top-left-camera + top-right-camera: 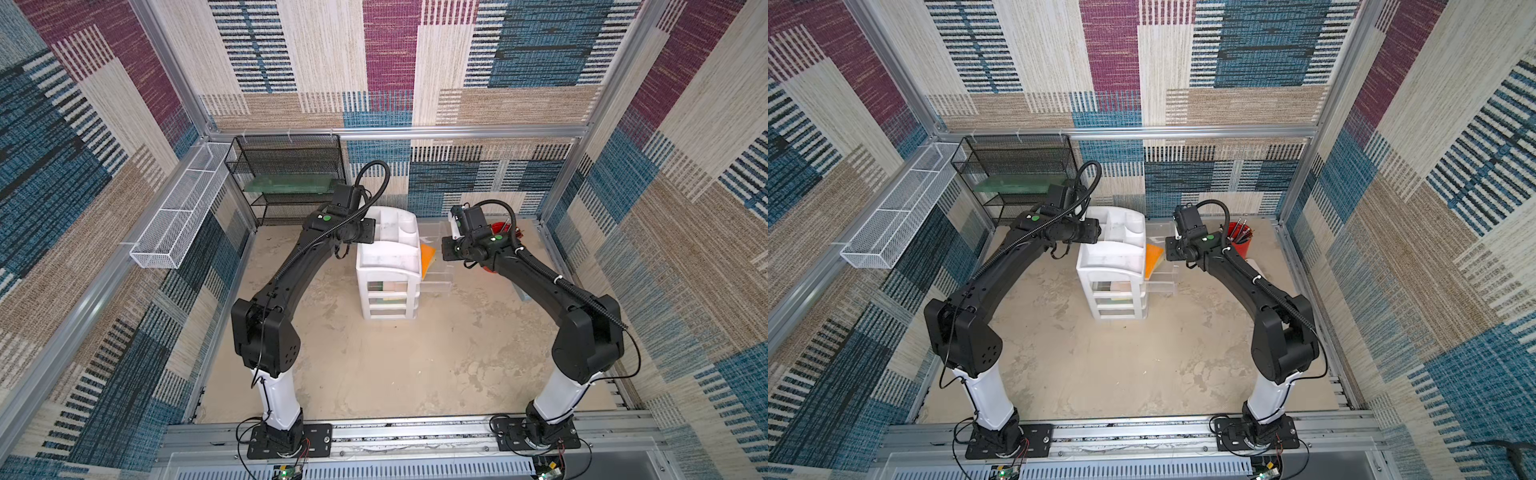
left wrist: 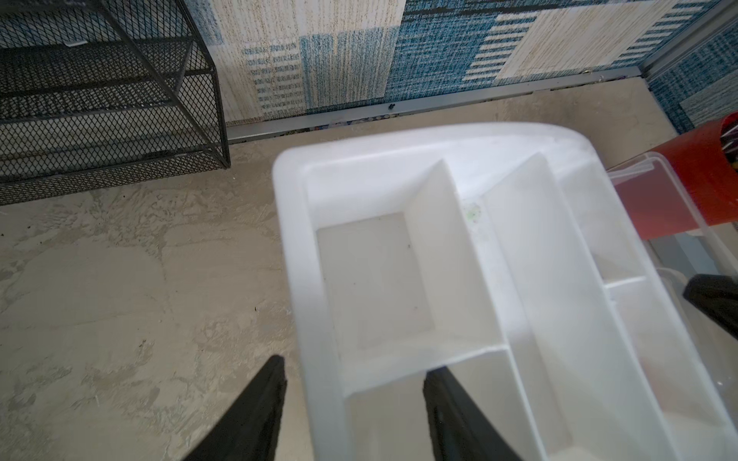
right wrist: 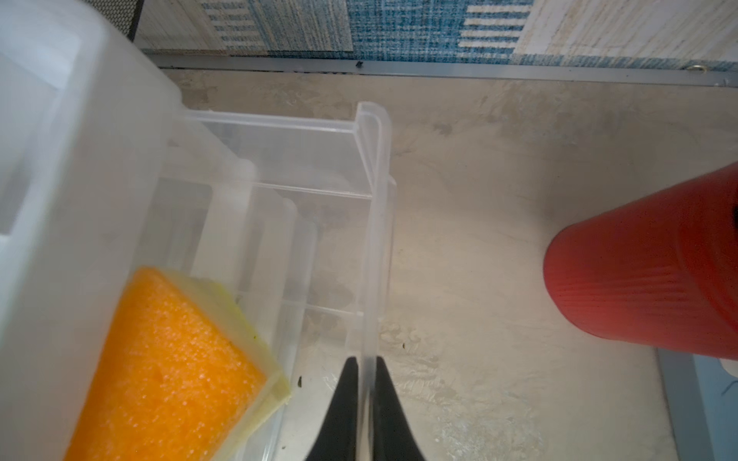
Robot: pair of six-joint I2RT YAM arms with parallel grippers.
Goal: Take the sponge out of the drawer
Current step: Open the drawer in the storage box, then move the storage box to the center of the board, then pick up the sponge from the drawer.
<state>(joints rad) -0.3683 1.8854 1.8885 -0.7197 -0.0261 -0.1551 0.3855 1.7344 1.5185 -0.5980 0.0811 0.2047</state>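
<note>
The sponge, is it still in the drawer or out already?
Still in. The orange sponge lies in the pulled-out clear drawer of the white tower. The right gripper pinches the drawer's front wall, not the sponge.

The tower (image 1: 388, 266) stands mid-table; its drawer (image 3: 319, 223) juts out rightward, sponge (image 3: 167, 371) inside. A cup (image 1: 1239, 241) stands further right, a shelf (image 1: 286, 178) behind-left.

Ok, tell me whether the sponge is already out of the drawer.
No, the orange sponge still sits in the pulled-out clear drawer, whose front the right gripper pinches.
</note>
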